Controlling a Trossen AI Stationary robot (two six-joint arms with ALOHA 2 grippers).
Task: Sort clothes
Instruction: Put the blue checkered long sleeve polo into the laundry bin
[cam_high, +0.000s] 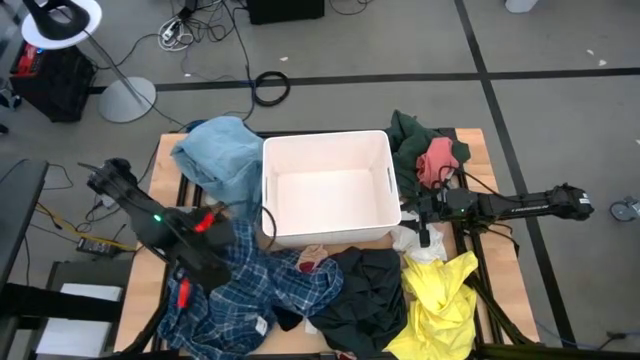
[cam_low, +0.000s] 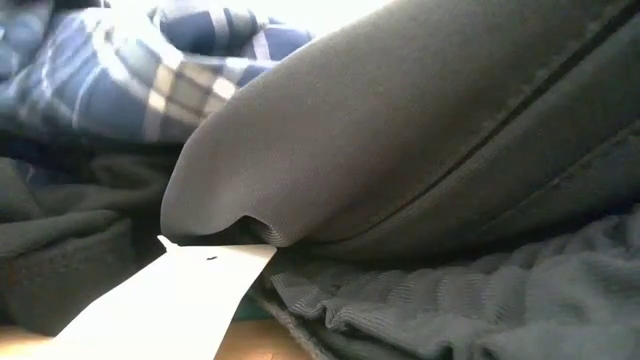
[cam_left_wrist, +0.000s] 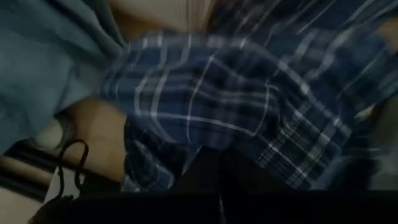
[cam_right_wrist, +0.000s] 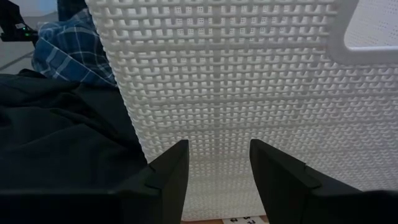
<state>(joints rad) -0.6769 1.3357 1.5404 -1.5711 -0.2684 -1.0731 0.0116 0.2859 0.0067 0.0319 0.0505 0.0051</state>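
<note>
The clothes lie around a white bin (cam_high: 385, 160). A blue plaid garment (cam_high: 275, 290) lies near left, a light blue one (cam_high: 215, 155) far left, and a dark one (cam_high: 365, 290) in the near middle. A yellow one (cam_high: 440, 300) lies near right, with dark green (cam_high: 408, 132) and pink (cam_high: 437, 160) garments far right. My left gripper (cam_high: 218, 265) is over the plaid garment's left part, pointing down and shut on it. My right gripper (cam_right_wrist: 217, 180) stands open, level, facing the bin's right wall (cam_right_wrist: 249, 93). My left gripper has a bunch of the blue plaid garment (cam_left_wrist: 211, 140), taken from above with the fingers pointing down. The cloth rises in folds to the dark fingers (cam_left_wrist: 217, 186), which hide the place of contact. The rest of the garment (cam_high: 295, 285) lies on the table.
In the low view a dark garment (cam_low: 420, 130) with a white tag (cam_low: 170, 295) fills the picture at the table's near edge. Cables and a lamp base (cam_high: 127, 98) lie on the floor beyond the table.
</note>
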